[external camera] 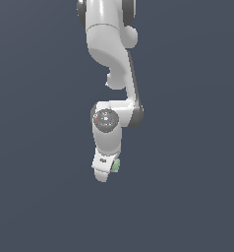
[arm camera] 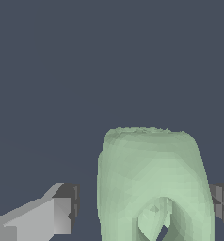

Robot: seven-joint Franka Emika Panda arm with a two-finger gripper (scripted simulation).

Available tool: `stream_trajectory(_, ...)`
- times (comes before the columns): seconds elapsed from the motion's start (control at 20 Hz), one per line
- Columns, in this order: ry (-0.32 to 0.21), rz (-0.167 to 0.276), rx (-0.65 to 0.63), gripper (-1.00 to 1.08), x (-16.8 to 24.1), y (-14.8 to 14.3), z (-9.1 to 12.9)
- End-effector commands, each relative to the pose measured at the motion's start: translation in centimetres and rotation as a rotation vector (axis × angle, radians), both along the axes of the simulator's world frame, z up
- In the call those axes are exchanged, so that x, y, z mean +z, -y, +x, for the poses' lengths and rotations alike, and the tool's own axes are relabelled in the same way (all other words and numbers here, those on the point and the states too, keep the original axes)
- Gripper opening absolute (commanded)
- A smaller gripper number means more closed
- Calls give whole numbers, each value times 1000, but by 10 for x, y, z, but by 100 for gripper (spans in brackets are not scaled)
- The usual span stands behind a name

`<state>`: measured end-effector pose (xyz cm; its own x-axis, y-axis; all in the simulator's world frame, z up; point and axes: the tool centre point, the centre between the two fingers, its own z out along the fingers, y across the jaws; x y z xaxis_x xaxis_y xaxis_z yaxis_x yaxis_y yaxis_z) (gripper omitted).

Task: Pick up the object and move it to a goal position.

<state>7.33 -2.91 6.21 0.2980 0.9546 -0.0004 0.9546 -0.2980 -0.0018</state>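
Note:
The object (arm camera: 151, 174) is a pale green, lumpy rounded block with a round dent. It fills the near part of the wrist view and sits between my two fingers. My gripper (arm camera: 144, 207) is open around it. One finger (arm camera: 57, 212) stands a small gap away from the block; the other finger (arm camera: 222, 202) is at or against its opposite side. In the exterior view my gripper (external camera: 106, 172) points down, and only a green sliver of the object (external camera: 116, 166) shows beside the hand on the exterior view's right.
The surface is a plain dark grey-blue ground (external camera: 188, 197) with no other objects or edges in view. The white arm (external camera: 111, 59) rises straight above the hand. No goal marker shows.

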Motion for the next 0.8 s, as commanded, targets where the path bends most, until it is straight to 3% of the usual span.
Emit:
stream_trajectory(0.0,2,0,0,100,-4,0,1)
stream_trajectory(0.15,2,0,0,100,-4,0,2)
stream_trajectory(0.2,2,0,0,-100,-4,0,2)
stream_trajectory(0.75,2,0,0,-100,-3,0,2)
